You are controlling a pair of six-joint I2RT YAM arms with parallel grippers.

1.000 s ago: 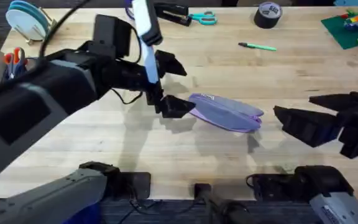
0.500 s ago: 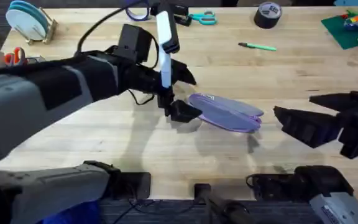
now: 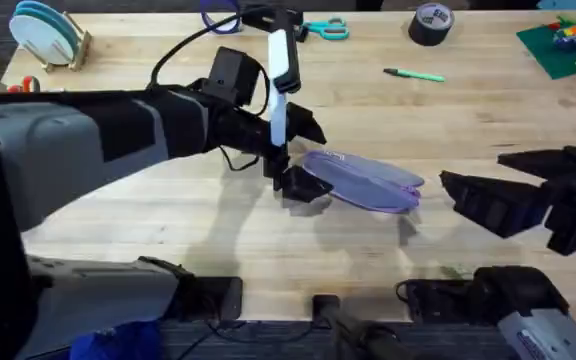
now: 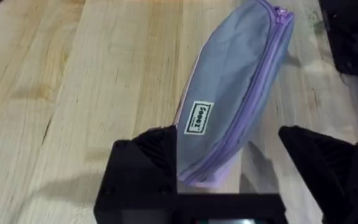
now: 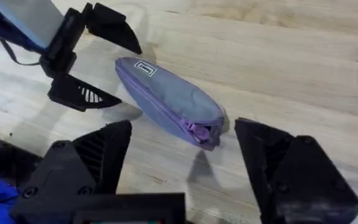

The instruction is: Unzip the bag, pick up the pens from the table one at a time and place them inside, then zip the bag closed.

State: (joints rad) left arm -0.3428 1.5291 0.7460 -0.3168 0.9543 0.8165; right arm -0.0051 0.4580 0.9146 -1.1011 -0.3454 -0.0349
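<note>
Light plank surface (image 3: 218,230), grain visible. Lavender bag (image 3: 363,180) lying near the middle, zipper shut, pale label (image 4: 198,117) facing up. Left hand (image 3: 301,155) at the bag's label end, fingers spread wide to either side of it, one finger (image 4: 143,163) just beside the fabric. Right hand (image 5: 182,158) spread apart, near the zipper-pull end, clear of it. One green pen (image 3: 415,75) far back, well apart.

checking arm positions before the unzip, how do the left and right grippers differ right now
The left gripper has reached out over the table to the label end of the soft lavender fabric pouch, its open fingers straddling that end; the right gripper sits apart from the pouch's other end, where the zipper pull lies. The left arm stretches across the light wooden table; the right stays near its own side. Both are black and open.
</note>
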